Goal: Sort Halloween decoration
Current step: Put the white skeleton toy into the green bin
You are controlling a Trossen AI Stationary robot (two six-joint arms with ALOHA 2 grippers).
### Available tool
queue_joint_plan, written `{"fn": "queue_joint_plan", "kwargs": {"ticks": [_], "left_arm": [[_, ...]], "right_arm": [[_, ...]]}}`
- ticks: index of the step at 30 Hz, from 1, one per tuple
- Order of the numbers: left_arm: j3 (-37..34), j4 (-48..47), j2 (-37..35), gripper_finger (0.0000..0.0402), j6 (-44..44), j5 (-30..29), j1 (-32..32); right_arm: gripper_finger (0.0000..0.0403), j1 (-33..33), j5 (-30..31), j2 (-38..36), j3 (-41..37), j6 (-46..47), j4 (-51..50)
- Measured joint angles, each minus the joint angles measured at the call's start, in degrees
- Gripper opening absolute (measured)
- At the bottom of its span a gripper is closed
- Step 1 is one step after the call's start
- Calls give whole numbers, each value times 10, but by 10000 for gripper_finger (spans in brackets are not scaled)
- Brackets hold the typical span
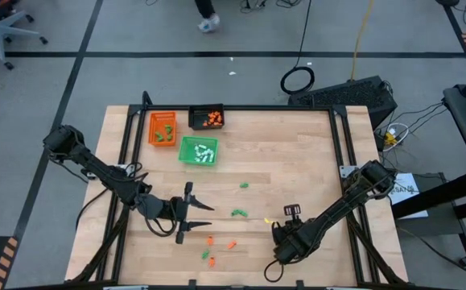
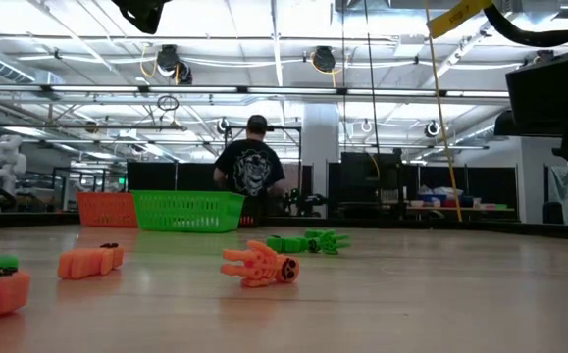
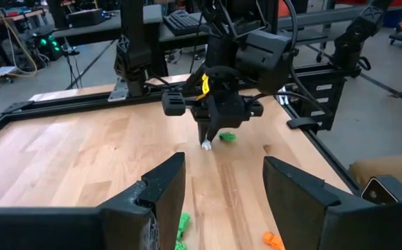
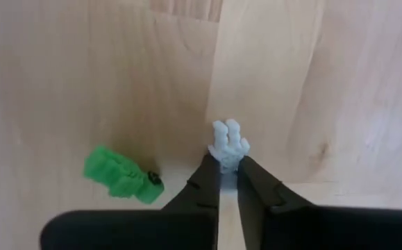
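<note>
My right gripper (image 4: 228, 165) points down at the table's near right and is shut on a tiny white decoration piece (image 4: 229, 144); the left wrist view shows that gripper (image 3: 207, 139) from the front. A green piece (image 4: 121, 175) lies flat beside it. More green pieces (image 1: 237, 213) and orange pieces (image 1: 209, 239) lie scattered on the near middle of the table. My left gripper (image 1: 191, 211) hovers level at the near left, open (image 3: 225, 180), with nothing between its fingers. My right gripper pinches the white piece's lower end (image 4: 227, 160) between its two fingertips (image 4: 207, 173), coming from above and pointing down. The rest of the piece sticks out past the tips. Whether it is clear of the wood or still touches it, I cannot tell.
An orange tray (image 1: 162, 127), a black tray (image 1: 207, 118) and a green tray (image 1: 199, 151) stand at the far left, each with pieces inside. Bare wood spreads across the table's right half. A person (image 2: 252, 167) stands in the room beyond the far edge.
</note>
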Motion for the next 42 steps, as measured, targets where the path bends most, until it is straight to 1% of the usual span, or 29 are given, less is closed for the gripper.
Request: {"fn": "queue_joint_plan", "kwargs": {"ticks": [4,7,10,13,15,19,22,24,28,32,36,39,42], "left_arm": [[0,0,0,191,0,0,0],[0,0,0,191,-2,-10,0],[0,0,0,191,-3,-38,-1],[0,0,0,191,-3,-50,0],[0,-1,0,191,-3,-50,-1],[0,0,11,191,-3,-50,-2],[0,8,23,191,-4,-50,-2],[0,19,35,191,0,-41,-2],[0,59,61,191,29,-22,-2],[0,95,84,191,45,3,-2],[5,96,104,191,48,19,1],[7,128,123,191,59,20,9],[8,164,143,191,61,33,18]], "right_arm": [[6,0,6,3,18,25,-8],[7,-1,48,4,40,61,17],[6,3,122,3,45,99,57],[5,9,205,4,45,107,149],[5,11,268,3,46,91,206],[5,13,375,3,46,8,326],[5,9,423,3,46,-48,394],[5,5,436,3,46,-84,430],[5,-7,437,3,46,-130,495],[4,-16,436,3,46,-146,535],[4,-23,434,3,46,-156,565],[4,-25,433,2,46,-164,575],[4,-25,434,2,46,-166,581]]}}
